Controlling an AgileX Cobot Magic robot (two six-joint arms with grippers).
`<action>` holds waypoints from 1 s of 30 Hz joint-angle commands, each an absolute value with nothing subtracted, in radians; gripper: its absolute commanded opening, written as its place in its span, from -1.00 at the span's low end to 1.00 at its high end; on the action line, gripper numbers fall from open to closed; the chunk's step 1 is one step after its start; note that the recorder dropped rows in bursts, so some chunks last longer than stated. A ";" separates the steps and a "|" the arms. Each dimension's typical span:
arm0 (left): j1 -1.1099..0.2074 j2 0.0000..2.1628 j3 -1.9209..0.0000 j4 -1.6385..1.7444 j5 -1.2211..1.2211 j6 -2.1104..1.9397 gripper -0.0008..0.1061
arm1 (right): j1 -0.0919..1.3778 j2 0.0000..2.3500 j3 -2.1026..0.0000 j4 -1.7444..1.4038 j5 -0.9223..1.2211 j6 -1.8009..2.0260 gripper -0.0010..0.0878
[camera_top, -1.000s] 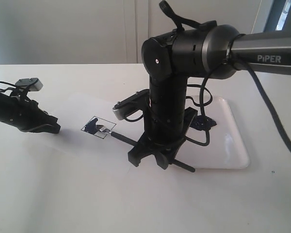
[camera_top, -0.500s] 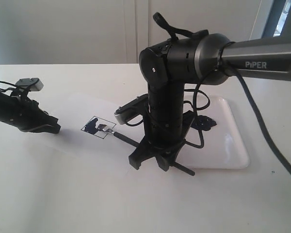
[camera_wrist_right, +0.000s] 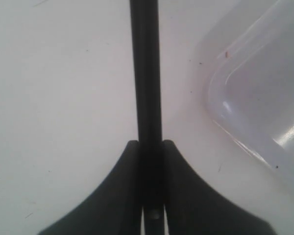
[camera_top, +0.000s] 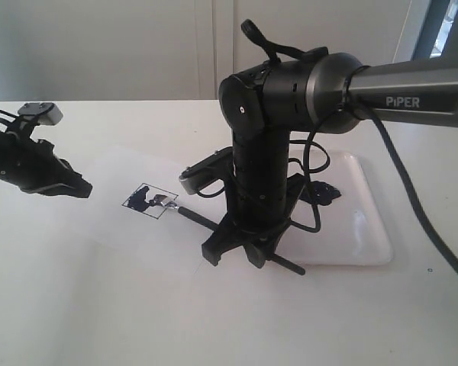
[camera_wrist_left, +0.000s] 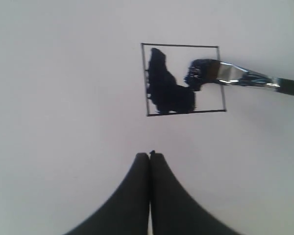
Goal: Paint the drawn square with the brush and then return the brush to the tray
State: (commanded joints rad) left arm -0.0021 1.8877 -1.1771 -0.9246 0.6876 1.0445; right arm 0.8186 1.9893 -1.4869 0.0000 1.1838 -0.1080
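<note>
The drawn square (camera_top: 146, 200) lies on a white paper sheet (camera_top: 130, 236); a blue-black blotch fills part of the square (camera_wrist_left: 183, 78). The brush (camera_top: 197, 219) slants down to it, and its dark tip rests inside the outline, the silver ferrule mostly outside. My right gripper (camera_top: 237, 242) is shut on the black handle (camera_wrist_right: 146, 73), seen clamped between its jaws (camera_wrist_right: 150, 144). My left gripper (camera_top: 80, 191) is shut and empty by the paper's left edge, its tips (camera_wrist_left: 150, 155) a short way from the square. The white tray (camera_top: 366, 221) lies to the right, behind the right arm.
A dark paint blob (camera_top: 324, 193) sits at the tray's left side, partly hidden by the right arm and its cables. The tray's rounded corner (camera_wrist_right: 245, 112) lies close beside the brush handle. Bare white table (camera_top: 99, 320) spreads in front.
My left gripper has shifted left and back. The square now sits slightly further left. The right arm swung a little left a second ago, then held still with the brush.
</note>
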 joint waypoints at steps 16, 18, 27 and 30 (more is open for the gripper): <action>-0.073 1.969 -1.177 -0.889 0.725 0.982 -0.99 | 0.819 1.989 -1.487 0.032 1.171 -0.110 -0.98; -0.077 1.984 -1.177 -0.889 0.700 0.982 -0.99 | 0.819 1.987 -1.487 0.055 1.171 -0.112 -0.98; -0.077 2.024 -1.177 -0.887 0.645 0.982 -0.99 | 0.819 1.967 -1.487 0.055 1.167 -0.112 -0.98; -0.077 2.037 -1.177 -0.887 0.647 0.979 -0.99 | 0.819 1.967 -1.487 0.062 1.167 -0.122 -0.98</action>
